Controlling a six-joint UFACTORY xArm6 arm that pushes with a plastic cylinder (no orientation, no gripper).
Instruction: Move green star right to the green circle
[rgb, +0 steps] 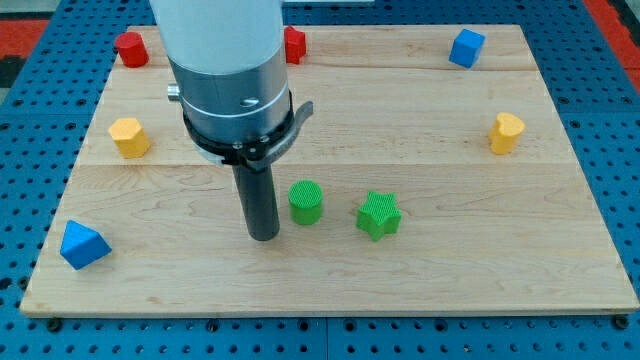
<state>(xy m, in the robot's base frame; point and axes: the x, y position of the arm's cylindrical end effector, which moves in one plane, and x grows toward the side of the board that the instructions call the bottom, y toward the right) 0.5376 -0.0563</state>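
Observation:
The green star (379, 215) lies on the wooden board, a little below the middle. The green circle (306, 202), a short cylinder, stands just to the star's left with a small gap between them. My tip (264, 236) rests on the board just left of the green circle, close to it and slightly lower in the view. The arm's white and grey body hides the board above the tip.
A red block (131, 48) and a part-hidden red block (294, 45) sit at the top left. A blue cube (466, 48) is at top right. Yellow blocks stand at the left (129, 137) and right (506, 132). A blue triangle (83, 245) lies at bottom left.

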